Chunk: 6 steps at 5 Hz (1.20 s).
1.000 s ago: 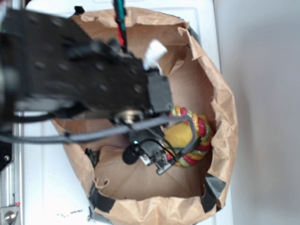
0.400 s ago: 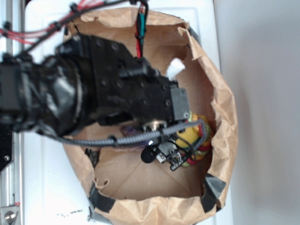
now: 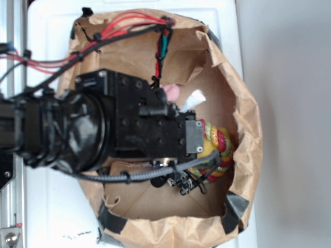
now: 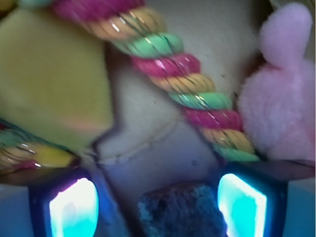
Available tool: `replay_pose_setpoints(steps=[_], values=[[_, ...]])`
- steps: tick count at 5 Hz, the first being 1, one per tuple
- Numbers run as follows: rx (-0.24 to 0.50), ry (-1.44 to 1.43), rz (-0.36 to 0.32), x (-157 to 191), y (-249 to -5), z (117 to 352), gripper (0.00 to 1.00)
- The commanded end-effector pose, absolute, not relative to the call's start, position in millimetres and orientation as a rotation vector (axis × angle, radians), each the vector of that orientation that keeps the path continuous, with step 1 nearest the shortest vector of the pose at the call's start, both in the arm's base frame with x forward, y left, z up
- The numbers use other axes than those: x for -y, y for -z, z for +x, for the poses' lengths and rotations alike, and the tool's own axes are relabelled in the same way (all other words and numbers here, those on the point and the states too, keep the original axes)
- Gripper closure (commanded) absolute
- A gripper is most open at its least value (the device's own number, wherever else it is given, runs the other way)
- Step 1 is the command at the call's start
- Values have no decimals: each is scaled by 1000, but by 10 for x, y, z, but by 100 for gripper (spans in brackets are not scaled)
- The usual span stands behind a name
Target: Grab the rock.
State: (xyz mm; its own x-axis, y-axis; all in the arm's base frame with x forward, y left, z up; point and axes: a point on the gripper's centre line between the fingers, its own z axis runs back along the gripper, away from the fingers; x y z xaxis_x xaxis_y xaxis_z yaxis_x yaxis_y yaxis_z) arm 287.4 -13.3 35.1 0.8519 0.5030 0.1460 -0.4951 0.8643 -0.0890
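Exterior view: the black arm (image 3: pixel 77 129) enters from the left and reaches rightward, its boxy wrist housing (image 3: pixel 155 126) foremost, with red wires (image 3: pixel 77 49) looping above it and a grey sheathed cable (image 3: pixel 139 175) running beneath. Wrist view: the gripper (image 4: pixel 158 207) points downward with its jaws spread wide, the two fingers (image 4: pixel 74 207) showing as glowing cyan pads at the lower left and lower right corners. The fingers themselves are hidden beneath the housing in the exterior view.
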Motion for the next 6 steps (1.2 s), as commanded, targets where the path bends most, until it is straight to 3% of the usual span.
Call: replay_pose_setpoints(steps=[1, 2, 3, 4, 6], values=[[180, -454, -3, 108, -330, 2737, 0], [171, -477, 22, -25, -294, 2716, 0], [179, -481, 22, -67, -293, 2691, 24], [205, -488, 6, -76, -354, 2692, 100], [231, -501, -23, -126, -490, 2711, 100]])
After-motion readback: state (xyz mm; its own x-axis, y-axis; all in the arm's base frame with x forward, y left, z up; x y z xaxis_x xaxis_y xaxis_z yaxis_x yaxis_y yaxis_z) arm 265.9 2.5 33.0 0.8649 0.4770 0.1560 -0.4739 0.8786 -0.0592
